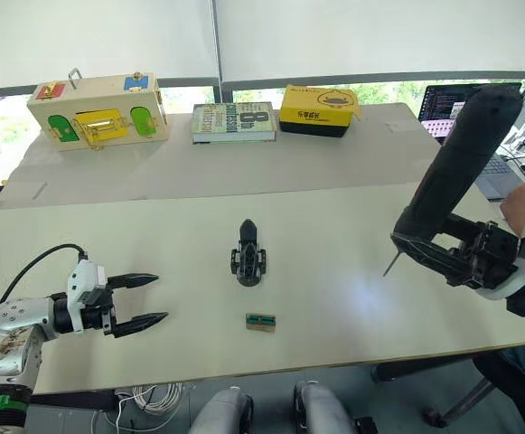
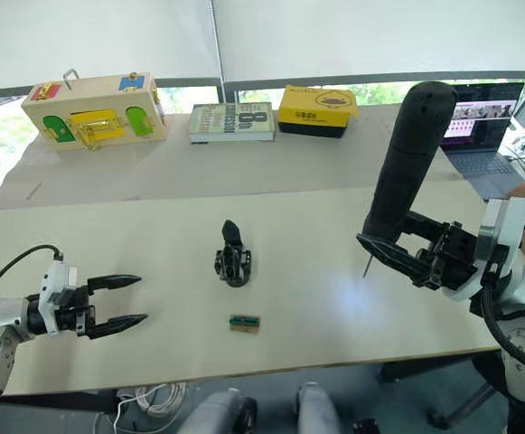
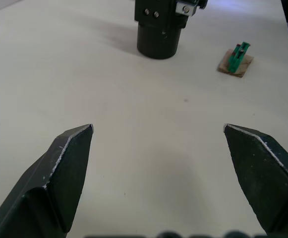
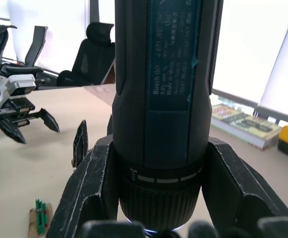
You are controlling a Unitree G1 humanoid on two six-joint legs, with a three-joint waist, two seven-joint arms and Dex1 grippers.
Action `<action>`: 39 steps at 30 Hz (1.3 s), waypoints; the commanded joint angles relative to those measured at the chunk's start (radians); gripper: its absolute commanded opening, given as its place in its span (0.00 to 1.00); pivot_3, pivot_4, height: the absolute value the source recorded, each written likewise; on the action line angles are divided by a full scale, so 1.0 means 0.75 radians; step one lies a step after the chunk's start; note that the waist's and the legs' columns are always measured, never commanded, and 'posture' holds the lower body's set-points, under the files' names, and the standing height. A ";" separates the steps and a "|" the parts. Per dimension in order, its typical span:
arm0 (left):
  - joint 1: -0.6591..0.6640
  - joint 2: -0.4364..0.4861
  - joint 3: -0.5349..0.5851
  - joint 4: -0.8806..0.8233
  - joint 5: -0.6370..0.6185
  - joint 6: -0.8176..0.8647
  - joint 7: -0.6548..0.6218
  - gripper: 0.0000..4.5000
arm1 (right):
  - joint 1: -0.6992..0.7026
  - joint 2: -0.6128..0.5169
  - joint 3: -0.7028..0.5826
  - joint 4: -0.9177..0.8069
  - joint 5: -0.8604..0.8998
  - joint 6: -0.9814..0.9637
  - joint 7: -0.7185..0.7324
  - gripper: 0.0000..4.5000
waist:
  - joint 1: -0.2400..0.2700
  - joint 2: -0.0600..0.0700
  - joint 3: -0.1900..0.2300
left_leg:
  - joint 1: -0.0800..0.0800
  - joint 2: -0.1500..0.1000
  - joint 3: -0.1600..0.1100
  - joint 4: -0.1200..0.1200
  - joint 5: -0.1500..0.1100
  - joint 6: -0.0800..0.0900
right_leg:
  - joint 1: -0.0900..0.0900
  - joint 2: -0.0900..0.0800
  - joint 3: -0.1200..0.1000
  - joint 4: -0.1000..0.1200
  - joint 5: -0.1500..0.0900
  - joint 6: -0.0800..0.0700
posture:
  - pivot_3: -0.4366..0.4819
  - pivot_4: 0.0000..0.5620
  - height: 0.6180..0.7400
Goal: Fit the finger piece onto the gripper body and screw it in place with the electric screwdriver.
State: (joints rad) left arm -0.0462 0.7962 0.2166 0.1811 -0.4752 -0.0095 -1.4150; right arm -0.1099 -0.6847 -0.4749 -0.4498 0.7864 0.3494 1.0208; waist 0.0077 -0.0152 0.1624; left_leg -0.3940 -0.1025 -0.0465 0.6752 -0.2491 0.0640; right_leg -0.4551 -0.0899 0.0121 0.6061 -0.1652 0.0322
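The right gripper (image 2: 405,256) was clamped around the lower end of the electric screwdriver (image 2: 408,163), which stood nearly upright, leaning a little to the right and away, with its thin metal bit pointing down well above the table (image 2: 154,235) on the right side. The gripper body (image 2: 233,265) sat near the middle of the table, well to the left of that bit and at about the same depth. The finger piece (image 2: 231,232) already rose from its far end, and together they formed one black shape whose long axis ran near to far, tip pointing away. Whether the piece was fully seated could not be told. The left gripper (image 2: 125,301) hovered over the near left of the table, fingers spread and holding nothing, aimed rightward. A small green-and-tan piece (image 2: 244,322) lay nearer than the body. Judged from this, the screwdriver would need to travel leftward to reach the joint, while the left arm was similarly placed to steady the body.
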 commanded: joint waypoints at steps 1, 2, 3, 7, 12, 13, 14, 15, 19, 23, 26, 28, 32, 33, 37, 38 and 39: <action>0.018 -0.017 -0.025 -0.159 -0.031 0.023 0.014 0.99 | -0.079 0.013 0.058 -0.112 0.048 -0.053 -0.020 0.43 | 0.001 0.000 0.000 | 0.000 0.000 0.000 0.000 0.000 0.000 | 0.000 0.000 0.000 0.000 0.000 0.000 | 0.48 0.27 1.00; 0.024 -0.023 -0.044 -0.205 -0.034 0.042 0.018 0.99 | -0.101 0.018 0.103 -0.135 0.044 -0.055 -0.011 0.43 | 0.003 0.000 0.000 | 0.000 0.001 0.000 0.000 0.000 0.000 | 0.000 0.000 0.000 0.000 0.000 0.000 | 0.48 0.27 1.00; 0.030 -0.029 -0.061 -0.246 -0.036 0.058 0.024 0.99 | -0.126 0.029 0.143 -0.154 0.044 -0.055 -0.014 0.43 | 0.004 0.000 0.000 | 0.000 0.001 0.000 0.000 0.000 0.000 | 0.000 0.000 -0.001 0.000 0.000 0.000 | 0.48 0.27 1.00; 0.057 -0.039 -0.153 -0.370 -0.008 0.082 0.018 0.99 | -0.221 0.123 0.308 -0.213 0.058 -0.050 -0.062 0.43 | 0.004 -0.001 0.001 | -0.002 0.001 0.000 0.001 0.001 0.001 | -0.001 0.000 -0.001 0.000 0.003 -0.005 | 0.48 0.27 1.00; 0.027 -0.102 -0.271 -0.414 0.043 0.083 0.079 0.99 | -0.234 0.215 0.471 -0.224 -0.003 -0.088 -0.052 0.43 | 0.009 -0.002 0.002 | -0.002 0.001 0.000 0.001 0.000 0.002 | 0.000 0.000 -0.002 -0.003 0.006 -0.010 | 0.48 0.27 1.00; 0.020 -0.111 -0.290 -0.416 0.051 0.083 0.087 0.99 | -0.231 0.228 0.493 -0.220 -0.016 -0.099 -0.048 0.43 | 0.010 -0.002 0.002 | -0.002 0.000 0.000 0.001 0.000 0.002 | 0.000 0.000 -0.003 -0.003 0.006 -0.010 | 0.48 0.27 1.00; 0.011 -0.121 -0.309 -0.416 0.061 0.084 0.099 0.99 | -0.230 0.239 0.516 -0.214 -0.031 -0.112 -0.039 0.43 | 0.010 -0.002 0.002 | -0.002 0.000 0.000 0.002 0.000 0.002 | 0.000 0.000 -0.003 -0.003 0.006 -0.010 | 0.48 0.27 1.00; 0.001 -0.134 -0.327 -0.414 0.074 0.086 0.113 0.99 | -0.231 0.251 0.539 -0.205 -0.047 -0.126 -0.029 0.43 | 0.010 -0.003 0.002 | -0.002 0.000 0.000 0.002 0.000 0.002 | 0.000 0.000 -0.003 -0.003 0.006 -0.010 | 0.48 0.27 1.00; -0.033 -0.182 -0.410 -0.397 0.132 0.080 0.153 0.99 | -0.250 0.311 0.633 -0.164 -0.098 -0.172 -0.005 0.43 | 0.006 -0.003 0.002 | -0.002 0.000 0.000 0.002 0.000 0.002 | 0.000 0.001 -0.005 -0.003 0.007 -0.010 | 0.48 0.27 1.00; -0.059 -0.215 -0.465 -0.348 0.183 0.044 0.165 0.99 | -0.264 0.337 0.703 -0.102 -0.141 -0.205 0.049 0.43 | 0.002 -0.003 0.002 | -0.001 0.000 0.000 0.002 0.001 0.002 | -0.001 0.003 -0.006 0.000 0.007 -0.010 | 0.48 0.27 1.00; -0.062 -0.236 -0.481 -0.345 0.192 0.036 0.184 0.99 | -0.268 0.341 0.730 -0.079 -0.161 -0.220 0.073 0.43 | 0.004 -0.003 0.002 | -0.001 0.000 0.000 0.002 0.002 0.002 | -0.002 0.003 -0.006 0.001 0.007 -0.010 | 0.48 0.27 1.00; -0.054 -0.240 -0.501 -0.342 0.212 0.016 0.187 0.99 | -0.267 0.353 0.746 -0.068 -0.176 -0.229 0.076 0.43 | 0.004 -0.003 0.002 | -0.001 0.000 0.000 0.003 0.002 0.002 | -0.002 0.003 -0.007 0.002 0.007 -0.010 | 0.48 0.27 1.00; -0.069 -0.268 -0.540 -0.314 0.250 0.001 0.212 0.99 | -0.264 0.375 0.776 -0.042 -0.195 -0.244 0.077 0.43 | 0.005 -0.003 0.002 | -0.001 0.000 0.000 0.003 0.002 0.002 | -0.002 0.003 -0.007 0.002 0.007 -0.010 | 0.48 0.27 1.00; -0.078 -0.277 -0.546 -0.308 0.259 0.002 0.222 0.99 | -0.263 0.379 0.781 -0.038 -0.197 -0.244 0.079 0.43 | 0.005 -0.003 0.002 | -0.001 0.000 0.000 0.003 0.002 0.002 | -0.001 0.003 -0.007 0.002 0.007 -0.010 | 0.48 0.27 1.00; -0.104 -0.299 -0.569 -0.265 0.309 -0.016 0.263 0.99 | -0.260 0.393 0.799 -0.017 -0.213 -0.244 0.082 0.43 | 0.006 -0.003 0.002 | 0.000 0.000 0.000 0.004 0.002 0.001 | -0.001 0.003 -0.007 0.003 0.007 -0.011 | 0.48 0.27 1.00; -0.108 -0.304 -0.574 -0.255 0.317 -0.021 0.270 0.99 | -0.258 0.396 0.805 -0.010 -0.220 -0.246 0.085 0.43 | 0.006 -0.003 0.002 | 0.000 0.000 0.000 0.004 0.002 0.001 | -0.001 0.003 -0.007 0.004 0.007 -0.011 | 0.48 0.27 1.00; -0.110 -0.310 -0.578 -0.246 0.324 -0.027 0.279 0.99 | -0.253 0.398 0.811 0.000 -0.228 -0.251 0.089 0.43 | 0.006 -0.003 0.002 | 0.000 0.000 0.000 0.004 0.002 0.001 | -0.001 0.003 -0.007 0.004 0.007 -0.011 | 0.48 0.27 1.00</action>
State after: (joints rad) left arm -0.1225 0.5693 -0.2069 -0.0126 -0.2446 -0.0178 -1.2200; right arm -0.2944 -0.3989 0.1419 -0.4296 0.6078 0.2039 1.0825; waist 0.0119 -0.0176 0.1641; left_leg -0.3936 -0.1026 -0.0464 0.6778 -0.2474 0.0651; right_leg -0.4559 -0.0878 0.0069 0.6088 -0.1601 0.0243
